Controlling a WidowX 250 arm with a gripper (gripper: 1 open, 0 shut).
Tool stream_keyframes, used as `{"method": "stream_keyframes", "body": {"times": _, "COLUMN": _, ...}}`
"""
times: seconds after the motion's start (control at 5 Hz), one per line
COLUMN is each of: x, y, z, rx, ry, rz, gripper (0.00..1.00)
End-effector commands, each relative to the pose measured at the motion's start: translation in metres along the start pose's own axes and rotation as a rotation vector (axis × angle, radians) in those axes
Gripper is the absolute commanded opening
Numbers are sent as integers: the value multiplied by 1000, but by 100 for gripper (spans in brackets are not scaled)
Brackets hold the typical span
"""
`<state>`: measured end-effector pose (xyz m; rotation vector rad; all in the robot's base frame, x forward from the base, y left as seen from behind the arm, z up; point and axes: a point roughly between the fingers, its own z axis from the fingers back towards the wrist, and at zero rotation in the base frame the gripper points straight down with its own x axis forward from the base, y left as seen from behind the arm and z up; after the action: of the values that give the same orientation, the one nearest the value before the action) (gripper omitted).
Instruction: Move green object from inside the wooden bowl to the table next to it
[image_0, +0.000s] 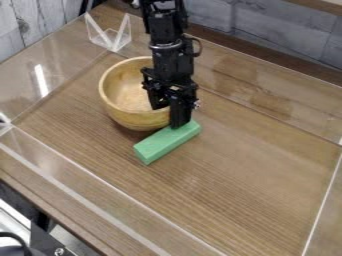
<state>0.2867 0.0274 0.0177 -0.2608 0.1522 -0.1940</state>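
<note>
On the table (254, 160) there is 1 green block (166, 143) and 1 wooden bowl (118, 98). Above them there is 1 black robot arm (166, 45) with 1 gripper (179, 116).

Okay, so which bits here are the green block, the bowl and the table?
Green block (162, 145): camera view, on its flat top face.
Bowl (112, 98): camera view, on its left inner wall.
Table (247, 170): camera view, on bare wood right of the block.
</note>
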Motion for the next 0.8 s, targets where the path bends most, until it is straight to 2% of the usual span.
{"method": "stream_keyframes", "body": {"times": 0.0, "x": -16, "y": -27, "z": -24, "rx": -55, "ry": 101, "rz": -17, "gripper": 0}}
{"method": "stream_keyframes", "body": {"times": 0.2, "x": -17, "y": -24, "z": -14, "rx": -62, "ry": 83, "rz": 14, "gripper": 0}}
{"method": "stream_keyframes", "body": {"times": 0.4, "x": -22, "y": -26, "z": 1, "rx": -63, "ry": 78, "rz": 6, "gripper": 100}}
{"method": "stream_keyframes", "body": {"times": 0.6, "x": -27, "y": -27, "z": 17, "rx": -66, "ry": 74, "rz": 5, "gripper": 100}}
